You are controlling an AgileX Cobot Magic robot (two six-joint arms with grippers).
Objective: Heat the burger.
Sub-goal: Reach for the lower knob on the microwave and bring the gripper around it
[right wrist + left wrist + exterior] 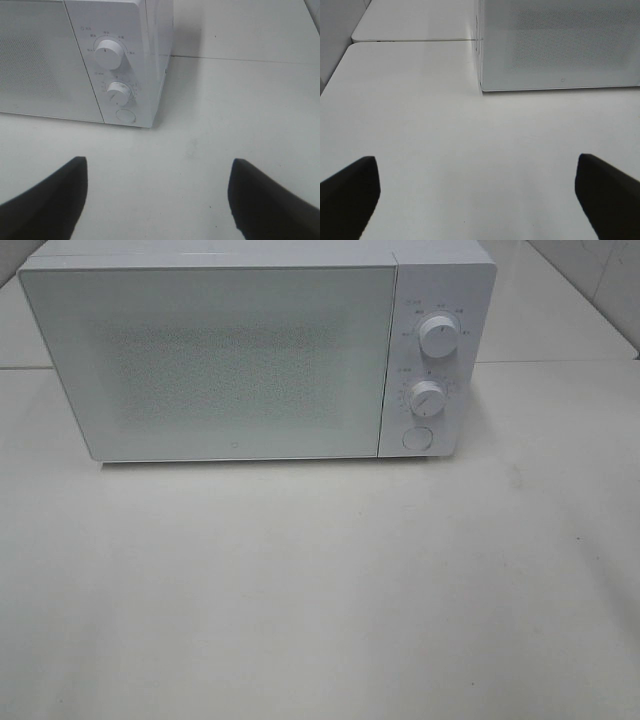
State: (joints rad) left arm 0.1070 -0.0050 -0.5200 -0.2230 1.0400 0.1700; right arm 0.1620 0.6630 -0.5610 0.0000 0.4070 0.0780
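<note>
The burger is out of view in every frame. A white microwave (250,350) stands at the back of the table with its door shut; it has two knobs (438,335) and a round button (417,438) on its right panel. My left gripper (477,192) hovers open over bare table in front of the microwave's (560,45) left corner, nothing between its fingers. My right gripper (157,195) is open too, over the table in front of the microwave's (85,60) control panel, empty. Neither arm shows in the exterior high view.
The white tabletop (320,590) stretches in front of the microwave. A seam between table sections (560,362) runs behind it, and a tiled wall (600,280) rises at the back right.
</note>
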